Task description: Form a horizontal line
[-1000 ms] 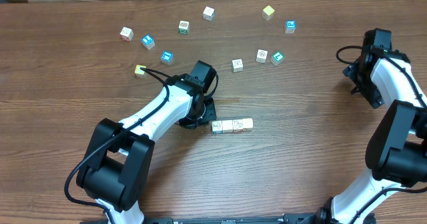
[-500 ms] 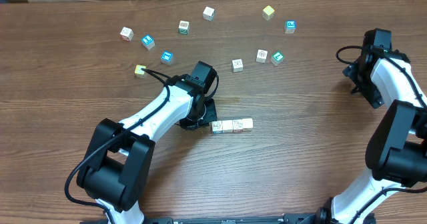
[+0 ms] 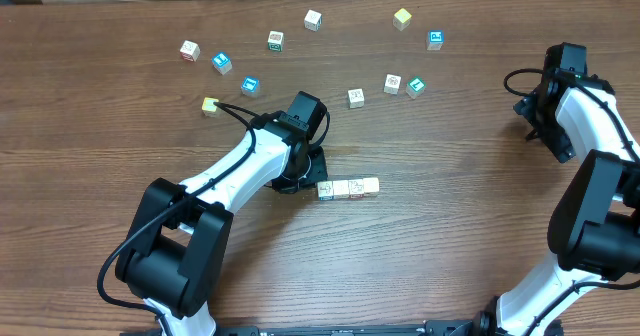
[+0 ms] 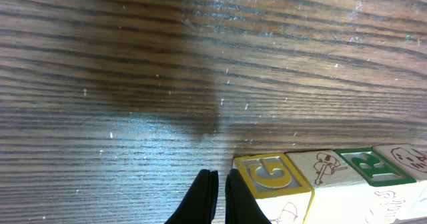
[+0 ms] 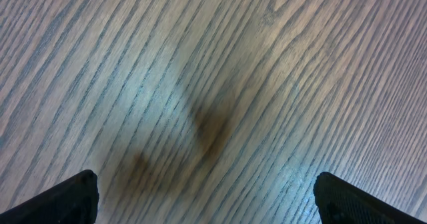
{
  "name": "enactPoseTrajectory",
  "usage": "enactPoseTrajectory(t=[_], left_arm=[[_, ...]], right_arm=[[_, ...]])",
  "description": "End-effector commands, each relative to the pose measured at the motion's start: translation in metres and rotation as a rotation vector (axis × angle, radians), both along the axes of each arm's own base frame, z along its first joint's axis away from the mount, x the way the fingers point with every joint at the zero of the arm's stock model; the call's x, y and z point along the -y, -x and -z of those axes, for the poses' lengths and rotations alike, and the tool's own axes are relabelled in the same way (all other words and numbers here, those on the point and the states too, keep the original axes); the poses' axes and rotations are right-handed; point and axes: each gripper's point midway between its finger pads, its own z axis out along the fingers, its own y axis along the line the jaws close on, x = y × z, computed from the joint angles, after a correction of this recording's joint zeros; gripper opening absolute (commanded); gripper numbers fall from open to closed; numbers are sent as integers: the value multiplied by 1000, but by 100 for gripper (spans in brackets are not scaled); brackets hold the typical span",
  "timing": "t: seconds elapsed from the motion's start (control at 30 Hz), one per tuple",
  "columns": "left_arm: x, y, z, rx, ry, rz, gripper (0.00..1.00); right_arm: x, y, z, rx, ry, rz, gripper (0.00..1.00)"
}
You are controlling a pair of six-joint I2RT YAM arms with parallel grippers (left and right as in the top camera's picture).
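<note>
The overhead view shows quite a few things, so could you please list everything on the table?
row of cubes: four touching, whitish with printed faces, mid-table
loose white cubes: five, scattered in the far half
loose blue cubes: four, among the white ones
loose yellow cubes: two, one far right of centre, one left by the cable
table: one, brown wood grain
arms: two, white and black, at the left and right edges
left end effector: black, shut, at the row's left end
right end effector: black, open, over bare wood
</note>
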Motion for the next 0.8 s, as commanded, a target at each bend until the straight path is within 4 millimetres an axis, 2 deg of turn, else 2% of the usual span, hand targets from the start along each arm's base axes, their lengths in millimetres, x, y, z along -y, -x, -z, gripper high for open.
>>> enactPoseTrajectory(t=[0.0, 0.77], left_arm=[[3, 4, 3, -16, 6, -9, 4], [5, 7, 3, -32, 21, -6, 4]], right_arm=[[3, -5, -1, 5, 12, 1, 100], [3, -5, -1, 5, 12, 1, 100]])
